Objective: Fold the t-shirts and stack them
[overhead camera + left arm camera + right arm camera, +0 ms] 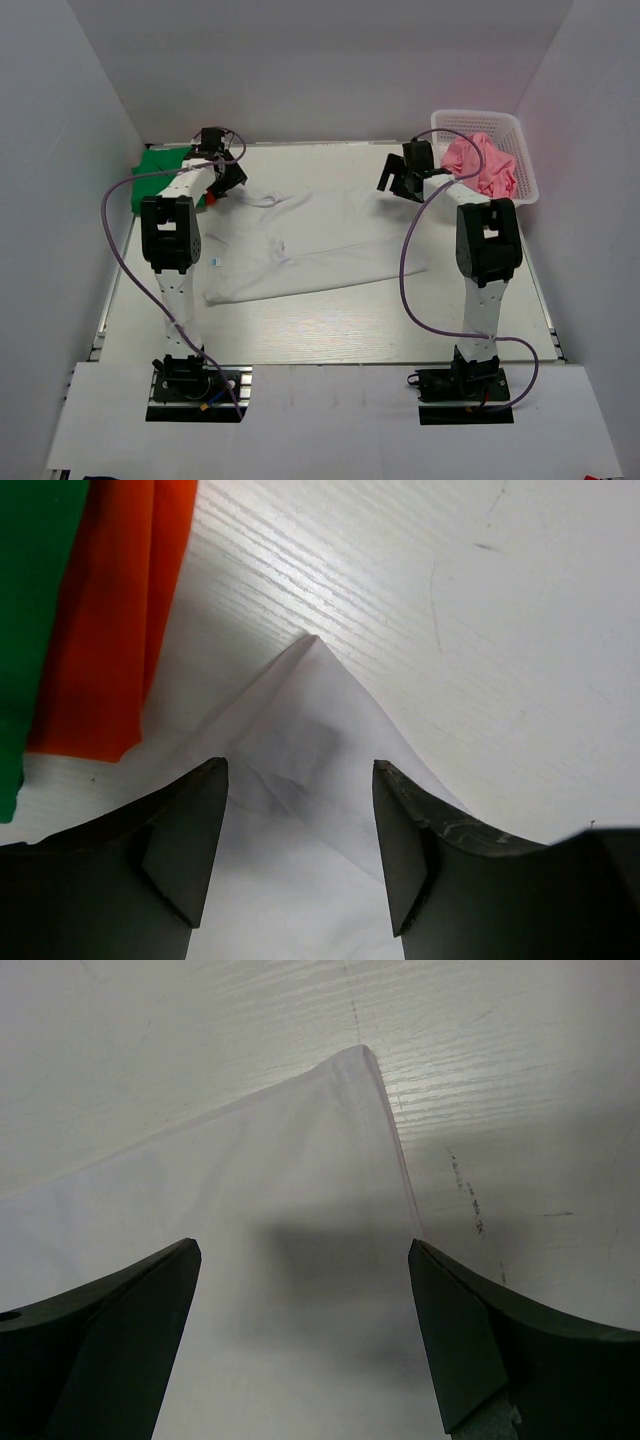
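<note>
A white t-shirt (310,245) lies spread flat across the middle of the table. My left gripper (228,176) is open at the shirt's far left corner; in the left wrist view that pointed corner (312,695) lies between the fingers (175,855). My right gripper (395,180) is open over the shirt's far right corner, and the right wrist view shows that corner (355,1070) ahead of the fingers (470,1345). Folded green (160,172) and orange (110,630) shirts are stacked at the far left.
A white basket (515,135) at the far right corner holds a crumpled pink shirt (480,163). White walls enclose the table on three sides. Purple cables loop from both arms.
</note>
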`<action>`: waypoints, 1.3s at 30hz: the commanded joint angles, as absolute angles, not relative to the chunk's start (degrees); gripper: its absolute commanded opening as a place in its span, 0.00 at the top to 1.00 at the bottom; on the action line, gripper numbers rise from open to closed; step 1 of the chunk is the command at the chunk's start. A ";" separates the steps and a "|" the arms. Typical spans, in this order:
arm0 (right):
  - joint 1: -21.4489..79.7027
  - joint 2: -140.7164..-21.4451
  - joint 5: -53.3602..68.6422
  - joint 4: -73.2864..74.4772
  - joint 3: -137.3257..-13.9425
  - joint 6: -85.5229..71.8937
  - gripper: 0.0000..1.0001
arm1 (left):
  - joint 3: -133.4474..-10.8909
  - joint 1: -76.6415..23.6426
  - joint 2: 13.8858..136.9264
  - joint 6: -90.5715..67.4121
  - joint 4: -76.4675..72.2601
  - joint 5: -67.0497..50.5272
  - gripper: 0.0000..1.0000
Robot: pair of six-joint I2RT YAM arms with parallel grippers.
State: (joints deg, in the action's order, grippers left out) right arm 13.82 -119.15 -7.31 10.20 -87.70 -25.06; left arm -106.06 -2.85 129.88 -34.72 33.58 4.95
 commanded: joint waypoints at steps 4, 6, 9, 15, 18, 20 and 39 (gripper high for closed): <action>13.36 -119.88 -7.03 9.84 -90.79 -24.70 0.10 | -110.39 -2.46 129.37 -33.31 34.81 7.03 0.30; 13.27 -119.97 -6.95 9.76 -90.88 -24.52 0.10 | -110.39 -2.46 130.17 -33.31 34.80 7.03 0.30; 13.10 -119.97 -6.94 9.75 -90.79 -24.61 0.10 | -110.39 -2.46 131.31 -32.78 34.80 6.42 0.35; 12.83 -119.71 -7.29 10.11 -90.70 -24.79 0.10 | -109.78 -2.46 132.97 -33.31 34.11 3.96 0.44; 12.83 -119.62 -7.21 9.84 -90.44 -24.96 0.10 | -109.78 -2.46 132.98 -34.36 33.57 3.96 0.60; 12.92 -119.79 -7.03 9.93 -90.53 -24.87 0.10 | -109.78 -2.46 131.75 -34.37 32.09 3.43 0.73; 12.48 -126.29 -11.69 12.74 -99.66 -23.73 0.10 | -106.71 -2.46 125.60 -33.93 29.71 -0.18 1.00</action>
State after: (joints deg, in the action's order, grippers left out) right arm 12.97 -124.16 -9.63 12.12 -95.50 -24.84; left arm -107.83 -2.72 132.09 -34.44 31.66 1.85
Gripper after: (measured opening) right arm 0.904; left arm 0.112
